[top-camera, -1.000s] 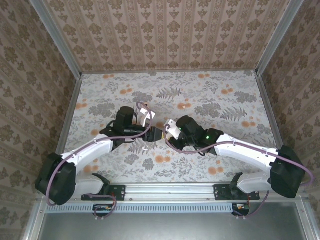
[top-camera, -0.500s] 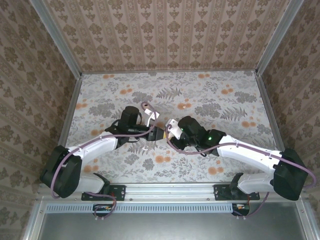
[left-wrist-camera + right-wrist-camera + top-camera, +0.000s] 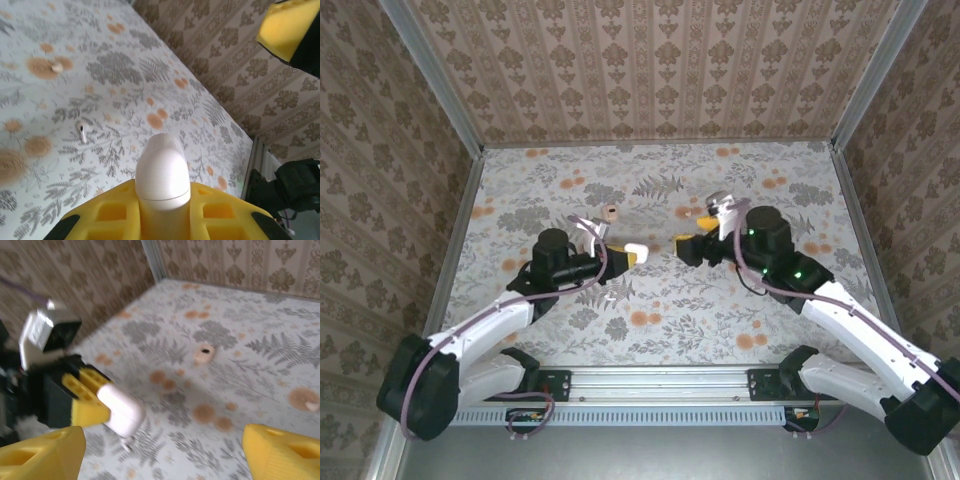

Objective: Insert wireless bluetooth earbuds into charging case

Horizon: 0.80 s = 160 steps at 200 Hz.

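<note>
L pincer gripping the charging case; R pincer spread and empty.

L pincer (image 3: 623, 256) was pinched on the charging case (image 3: 162, 170) w/ its yellow pads (image 3: 235, 225) either side. The case's rounded end stuck out past the tips and was held up off the floral counter (image 3: 650, 180). R pincer (image 3: 162, 452) faced the case from the right, near but apart, jaws wide w/ nothing but counter btwn them. One earbud (image 3: 81, 133) lay on the counter, above & left of the case in the left wrist view, clear of both pincers. A small pale round bit (image 3: 610, 212) sat farther back on the counter, beyond the L pincer. It was poss. the 2nd earbud, but too blurred to tell.
</note>
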{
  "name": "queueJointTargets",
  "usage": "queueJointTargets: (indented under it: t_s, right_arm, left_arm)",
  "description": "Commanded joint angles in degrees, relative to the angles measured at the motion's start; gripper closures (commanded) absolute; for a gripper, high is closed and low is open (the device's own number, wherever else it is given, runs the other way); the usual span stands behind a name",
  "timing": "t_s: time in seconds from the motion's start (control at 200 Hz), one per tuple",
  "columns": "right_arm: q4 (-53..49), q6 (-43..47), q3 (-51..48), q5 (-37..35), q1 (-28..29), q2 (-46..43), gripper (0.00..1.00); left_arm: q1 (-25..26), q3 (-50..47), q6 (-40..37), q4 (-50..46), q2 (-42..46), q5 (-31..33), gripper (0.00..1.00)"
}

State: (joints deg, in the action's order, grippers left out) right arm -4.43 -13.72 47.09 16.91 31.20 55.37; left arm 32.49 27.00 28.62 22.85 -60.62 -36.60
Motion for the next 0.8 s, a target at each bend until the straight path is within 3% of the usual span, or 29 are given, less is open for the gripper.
queueJointTargets:
  t_s: [0.0, 0.165, 0.245, 0.415, 0.555, 0.795]
  right_arm:
    - [6.91, -12.66, 0.00, 14.72, -2.38, 1.35, 0.17]
    - [15.78, -21.04, 0.78, 22.55, -2.64, 5.52, 0.19]
    - [23.11, -24.34, -1.15, 22.78, -2.63, 5.89, 0.20]
    - [34.04, -29.16, -2.98, 22.01, -2.64, 6.52, 0.21]
    - [34.45, -30.15, -1.89, 22.73, -2.36, 8.50, 0.23]
    - [33.69, -29.72, 0.93, 23.50, -0.24, 12.80, 0.26]
  left_arm:
    - [-0.23, 0.54, -3.40, 6.99, 5.06, 1.54, 0.93]
    - [-0.23, 3.55, -3.46, 6.02, 8.58, -2.72, 0.93]
    - [-0.23, 4.91, -1.19, 5.84, 8.37, -3.37, 0.94]
    - [-0.19, 4.97, 6.92, 14.99, 6.59, -3.84, 0.95]
    - [0.03, 5.40, 10.75, 19.61, 5.81, -3.94, 0.95]
    - [1.47, 7.45, 11.88, 19.69, 5.00, -3.83, 0.95]
